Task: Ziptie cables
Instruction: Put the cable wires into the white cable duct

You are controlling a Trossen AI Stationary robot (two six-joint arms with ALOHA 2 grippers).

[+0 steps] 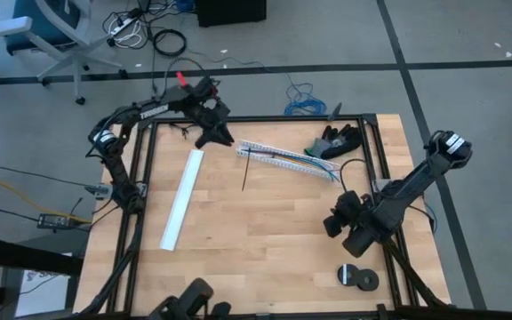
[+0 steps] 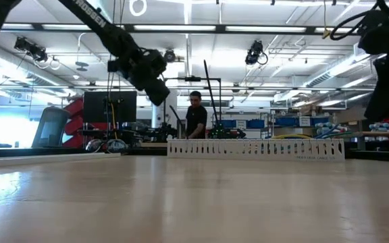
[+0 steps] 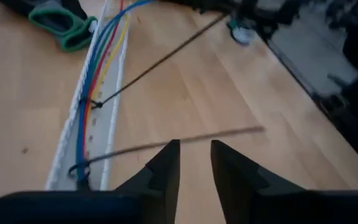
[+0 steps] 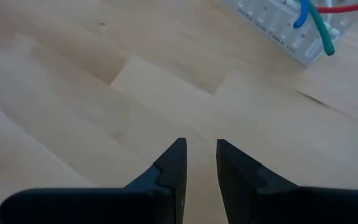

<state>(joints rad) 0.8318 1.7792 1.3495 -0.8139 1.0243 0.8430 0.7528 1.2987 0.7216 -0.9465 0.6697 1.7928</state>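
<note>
My left end effector (image 1: 223, 135) hovers by the slotted channel's (image 1: 287, 159) end, fingers slightly apart, empty. The cables (image 3: 98, 62) lie along that channel, zipties (image 3: 160, 59) looped around them. My right end effector (image 4: 201, 163), also slightly apart, hangs over bare counter (image 1: 265, 231).

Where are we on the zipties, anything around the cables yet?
Two zipties already loop round the cables in the white channel, tails sticking out untrimmed. Nothing is in hand: the left gripper hovers open near the nearer ziptie, and the right gripper waits open over bare wood. Tightening and trimming look left.
</note>
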